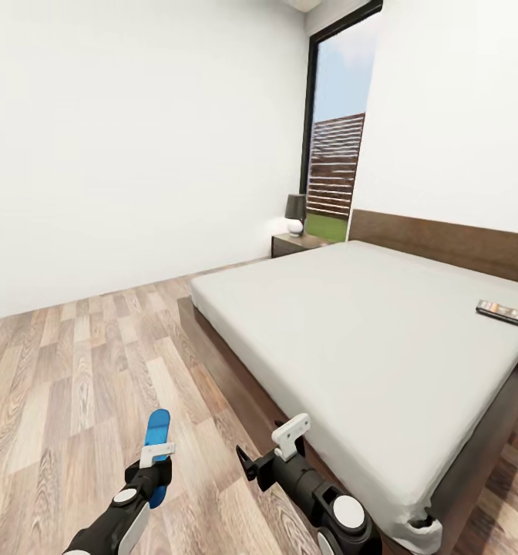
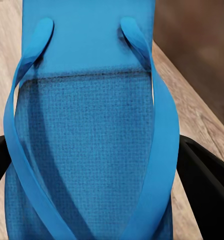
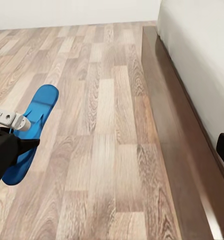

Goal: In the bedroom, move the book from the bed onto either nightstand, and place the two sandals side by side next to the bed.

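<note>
My left gripper [image 1: 157, 467] is shut on a bright blue sandal [image 1: 159, 432], holding it by its middle low over the wood floor, left of the bed's foot corner. In the left wrist view the sandal [image 2: 87, 150] lies between the two black fingers [image 2: 204, 185]. The right wrist view sees the same sandal [image 3: 39, 112] from the side. My right gripper [image 1: 250, 465] hangs open and empty beside the bed's dark frame [image 1: 228, 370]. The book [image 1: 501, 311] lies flat on the grey mattress [image 1: 351, 324] at the far right. A nightstand [image 1: 297, 244] stands at the bed's far corner.
A lamp with a dark shade [image 1: 295, 212] sits on the nightstand, in front of a tall black-framed window [image 1: 334, 139]. Open wood-plank floor [image 1: 74, 385] stretches left of the bed to the white wall. The headboard [image 1: 444, 239] runs along the right wall.
</note>
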Motion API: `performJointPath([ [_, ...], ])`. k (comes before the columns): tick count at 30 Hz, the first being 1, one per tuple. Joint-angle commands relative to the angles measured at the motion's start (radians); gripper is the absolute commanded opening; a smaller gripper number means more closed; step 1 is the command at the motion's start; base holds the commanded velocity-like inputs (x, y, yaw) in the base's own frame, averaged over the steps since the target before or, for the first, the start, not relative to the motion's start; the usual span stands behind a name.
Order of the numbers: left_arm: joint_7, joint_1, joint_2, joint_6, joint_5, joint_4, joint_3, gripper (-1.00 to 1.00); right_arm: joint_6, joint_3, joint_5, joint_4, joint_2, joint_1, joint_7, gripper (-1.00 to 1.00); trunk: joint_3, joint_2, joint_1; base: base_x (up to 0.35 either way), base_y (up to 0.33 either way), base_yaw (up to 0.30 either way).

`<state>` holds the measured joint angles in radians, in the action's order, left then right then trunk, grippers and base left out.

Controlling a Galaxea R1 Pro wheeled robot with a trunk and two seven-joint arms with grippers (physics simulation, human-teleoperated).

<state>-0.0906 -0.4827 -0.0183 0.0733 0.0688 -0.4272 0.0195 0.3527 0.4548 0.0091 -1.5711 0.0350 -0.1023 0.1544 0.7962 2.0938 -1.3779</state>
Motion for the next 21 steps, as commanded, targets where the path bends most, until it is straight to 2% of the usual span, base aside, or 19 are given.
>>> performJointPath([
  [1, -0.001, -0.001, 0.000, 0.003, 0.008, 0.001, -0.001, -1.00, 0.005, -0.001, 0.001, -0.001, 0.000, 0.000, 0.004, 1.00, -0.002, -0.007, 0.004, 0.000, 0.000, 0.000],
  [21, -0.001, -0.001, 0.000, 0.013, 0.007, 0.001, -0.001, -1.00, 0.006, -0.001, 0.001, -0.001, 0.001, 0.000, 0.004, 1.00, -0.065, -0.147, 0.081, 0.000, 0.000, 0.000],
])
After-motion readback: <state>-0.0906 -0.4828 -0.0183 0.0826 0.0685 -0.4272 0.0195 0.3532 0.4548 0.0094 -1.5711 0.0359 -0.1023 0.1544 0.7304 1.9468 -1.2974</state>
